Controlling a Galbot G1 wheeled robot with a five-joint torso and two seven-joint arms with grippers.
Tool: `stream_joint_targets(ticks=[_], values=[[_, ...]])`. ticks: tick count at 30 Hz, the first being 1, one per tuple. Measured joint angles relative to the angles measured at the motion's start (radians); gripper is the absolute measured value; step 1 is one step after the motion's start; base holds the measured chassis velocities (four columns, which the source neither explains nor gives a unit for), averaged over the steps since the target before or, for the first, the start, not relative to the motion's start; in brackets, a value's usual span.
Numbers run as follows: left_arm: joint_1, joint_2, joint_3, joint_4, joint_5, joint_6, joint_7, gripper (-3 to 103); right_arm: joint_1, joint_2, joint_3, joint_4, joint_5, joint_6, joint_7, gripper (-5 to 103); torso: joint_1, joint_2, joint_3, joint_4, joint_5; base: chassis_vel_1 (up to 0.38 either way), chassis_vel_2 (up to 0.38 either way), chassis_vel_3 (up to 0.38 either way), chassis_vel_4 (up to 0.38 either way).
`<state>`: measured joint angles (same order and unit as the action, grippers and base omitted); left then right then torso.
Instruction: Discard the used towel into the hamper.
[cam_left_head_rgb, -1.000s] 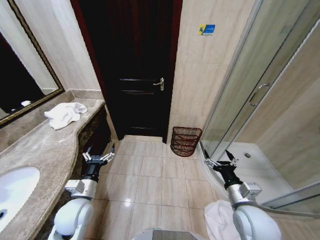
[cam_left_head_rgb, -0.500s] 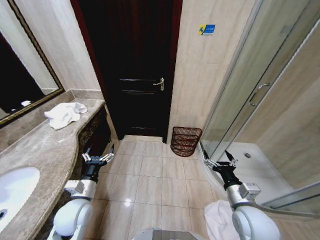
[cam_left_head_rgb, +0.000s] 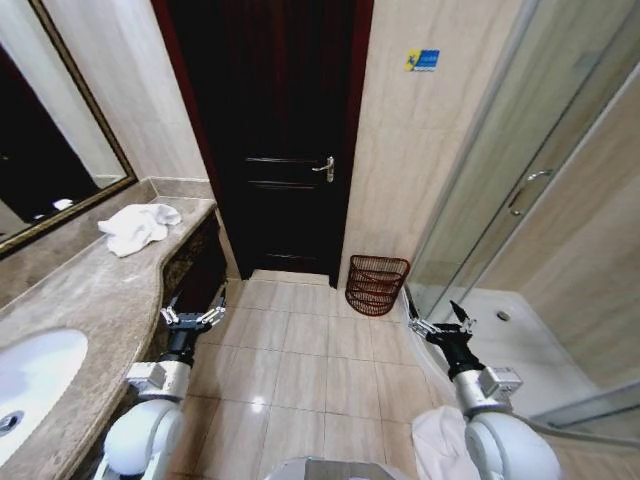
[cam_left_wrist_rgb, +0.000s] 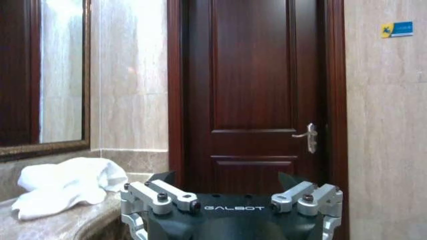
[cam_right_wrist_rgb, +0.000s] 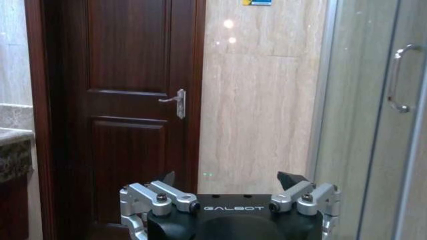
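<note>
A crumpled white towel (cam_left_head_rgb: 140, 228) lies at the far end of the marble counter (cam_left_head_rgb: 80, 300) on my left; the left wrist view shows the towel (cam_left_wrist_rgb: 67, 186) ahead, beside the mirror. The hamper (cam_left_head_rgb: 376, 285), a small reddish-brown wire basket, stands on the floor against the wall right of the dark door. My left gripper (cam_left_head_rgb: 195, 312) hangs open and empty over the floor tiles beside the counter's edge, well short of the towel. My right gripper (cam_left_head_rgb: 440, 320) is held low on the right, open and empty, short of the hamper.
A dark wooden door (cam_left_head_rgb: 280, 150) is shut straight ahead. A glass shower enclosure (cam_left_head_rgb: 530, 200) lines the right side. A sink basin (cam_left_head_rgb: 35, 370) sits in the counter near me. A white cloth (cam_left_head_rgb: 438, 445) lies on the floor by my right arm. Tiled floor is open in the middle.
The whole picture has shifted slightly, so the camera has moved a little. Both arms keep their pose and the towel and hamper lie as before.
</note>
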<state>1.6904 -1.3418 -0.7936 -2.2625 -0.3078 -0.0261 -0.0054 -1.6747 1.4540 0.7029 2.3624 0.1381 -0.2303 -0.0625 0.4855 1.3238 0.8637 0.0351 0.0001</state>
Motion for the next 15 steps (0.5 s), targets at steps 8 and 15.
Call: stream_joint_targets(ticks=[8, 15], values=[[0.002, -0.003, 0.005, -0.002, 0.006, 0.006, -0.002, 100, 0.001, 0.0, -0.002, -0.005, 0.0, 0.002, -0.002, 100, 0.0, 0.0, 0.0, -0.0001, 0.0001, -0.15, 0.14, 0.129, -0.158], [-0.002, -0.004, 0.008, -0.003, 0.011, 0.021, -0.002, 100, 0.001, 0.0, -0.002, -0.014, -0.001, 0.008, -0.003, 100, 0.0, 0.0, 0.0, -0.0004, 0.0, -0.119, 0.123, 0.142, -0.114]])
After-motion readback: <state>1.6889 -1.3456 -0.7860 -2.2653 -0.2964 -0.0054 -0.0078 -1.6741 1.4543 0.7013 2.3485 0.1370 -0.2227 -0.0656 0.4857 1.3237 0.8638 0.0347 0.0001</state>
